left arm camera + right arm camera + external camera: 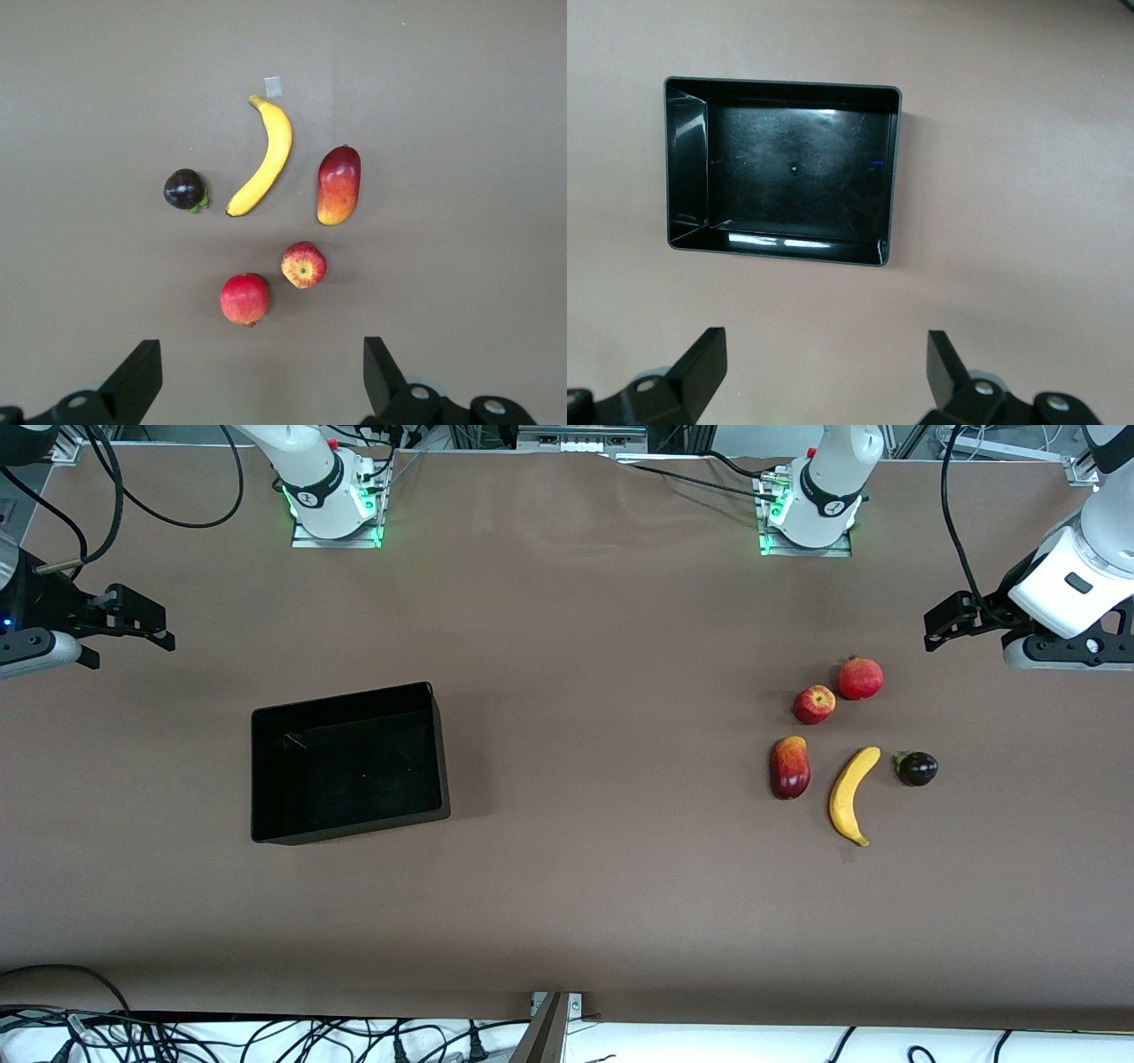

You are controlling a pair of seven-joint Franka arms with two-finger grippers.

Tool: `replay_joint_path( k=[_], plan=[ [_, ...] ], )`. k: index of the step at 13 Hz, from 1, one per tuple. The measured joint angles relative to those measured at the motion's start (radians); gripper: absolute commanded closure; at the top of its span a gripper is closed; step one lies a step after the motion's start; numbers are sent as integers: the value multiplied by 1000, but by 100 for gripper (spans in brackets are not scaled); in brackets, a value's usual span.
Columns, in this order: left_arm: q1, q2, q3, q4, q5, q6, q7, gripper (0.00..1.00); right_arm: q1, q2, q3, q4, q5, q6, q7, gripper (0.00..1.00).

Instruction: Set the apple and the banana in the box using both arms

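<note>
Your front camera looks down on the whole bench point(567, 921); each wrist camera looks straight down: left shares the banana point(263, 157), right the box point(687, 159).

The bench point(567, 691) is a flat, dull brown all over. The box point(266, 779) is glossy black, with pale glints along its walls. Beside the apple point(813, 704), which is red with yellowish streaks, sits a plainer, deeper red round fruit point(860, 678). Nearer the front camera than the apple lies a mango point(790, 767), dark red fading to orange-yellow at one end. The banana point(852, 794) next to it is bright yellow with darker tips, and a small grey-white patch point(273, 86) lies by one tip. The little fruit point(917, 768) beside the banana is purple-black with a bit of green. Both arms are white with black bands; the left gripper point(941, 631) and right gripper point(146, 627) are black.
</note>
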Motion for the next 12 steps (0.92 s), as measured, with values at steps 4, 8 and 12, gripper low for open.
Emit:
replay_joint_path(
  k=[4, 8, 12],
  plan=[
    [0, 0, 0, 0, 0, 0, 0, 0, 0, 0, 0, 0, -1, 0, 2, 0],
    [0, 0, 0, 0, 0, 0, 0, 0, 1, 9, 0, -3, -4, -9, 9, 0],
    [0, 0, 0, 0, 0, 0, 0, 0, 0, 115, -5, -76, -8, 110, 11, 0]
  ],
)
